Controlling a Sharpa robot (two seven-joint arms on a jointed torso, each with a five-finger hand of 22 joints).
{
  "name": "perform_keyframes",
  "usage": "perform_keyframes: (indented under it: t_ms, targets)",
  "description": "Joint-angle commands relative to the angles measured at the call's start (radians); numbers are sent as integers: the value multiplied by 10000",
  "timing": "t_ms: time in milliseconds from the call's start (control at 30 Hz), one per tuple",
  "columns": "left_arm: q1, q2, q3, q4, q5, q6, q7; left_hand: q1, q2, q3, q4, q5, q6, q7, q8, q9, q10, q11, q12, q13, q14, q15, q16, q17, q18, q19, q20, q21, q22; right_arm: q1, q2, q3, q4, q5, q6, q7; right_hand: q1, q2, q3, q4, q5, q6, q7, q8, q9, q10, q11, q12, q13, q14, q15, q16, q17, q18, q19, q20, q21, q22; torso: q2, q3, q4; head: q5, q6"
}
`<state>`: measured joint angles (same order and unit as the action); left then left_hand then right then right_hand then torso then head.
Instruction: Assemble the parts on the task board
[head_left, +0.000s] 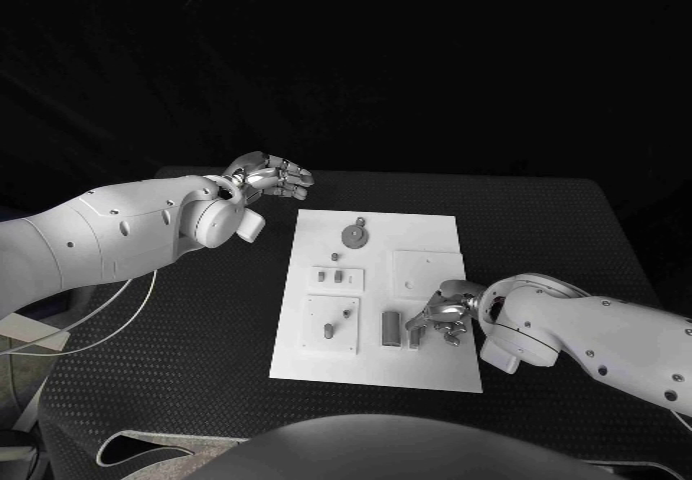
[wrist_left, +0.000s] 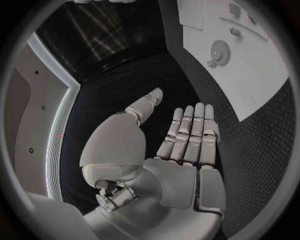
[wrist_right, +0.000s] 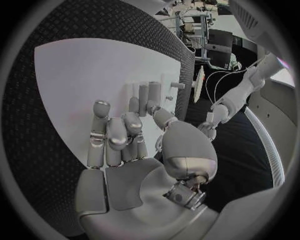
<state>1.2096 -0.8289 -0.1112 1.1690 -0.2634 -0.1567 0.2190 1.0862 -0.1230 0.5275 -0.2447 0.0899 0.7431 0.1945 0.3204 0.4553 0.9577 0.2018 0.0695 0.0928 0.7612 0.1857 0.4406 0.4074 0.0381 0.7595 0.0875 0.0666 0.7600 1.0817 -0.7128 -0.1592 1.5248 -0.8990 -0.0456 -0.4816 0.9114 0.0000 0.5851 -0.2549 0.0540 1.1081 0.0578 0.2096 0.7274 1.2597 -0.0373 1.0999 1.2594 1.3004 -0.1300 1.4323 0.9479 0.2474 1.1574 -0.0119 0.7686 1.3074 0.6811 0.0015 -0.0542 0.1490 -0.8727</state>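
White task board (head_left: 433, 370) flat mid-table, small grey parts (head_left: 391, 327) on it

The right hand (head_left: 444, 315) blocks part of the task board (head_left: 433, 375)'s right edge; bare black table (head_left: 534, 220) lies open beyond its right edge.

Dim scene with black surroundings, the white task board (head_left: 375, 300) the brightest area and near glare, soft shadows under the parts, wrist views heavily fisheye-bent with dark vignetted rims, and slight blur on small far details.
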Motion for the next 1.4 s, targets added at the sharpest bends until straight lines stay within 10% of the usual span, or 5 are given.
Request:
perform_keyframes:
  t_ms: [33,1400]
  targets:
    - [8,15,6,17,-22,144,57,-99,40,1,43,31,-13,236,51,-13,64,26,25,-10,14,30,-60,19,-66,-88,14,23,-12,-9,69,-3,-41,-216,143,124,291,354,438,-389,51,-93,140,24,8,60,-6,27,1,10,-82,38,-18,144,45,-9,37,195,2,2,4,6,1]
    - [8,-1,6,35,-41,191,34,-108,48,-7,50,24,-10,234,59,-19,76,22,28,-17,19,29,-71,34,-70,-94,12,29,-15,-81,299,-175,-201,-554,468,45,129,316,507,-381,50,-108,150,9,4,28,3,-18,-21,-2,-75,23,-64,144,45,1,30,189,-2,0,8,42,1]
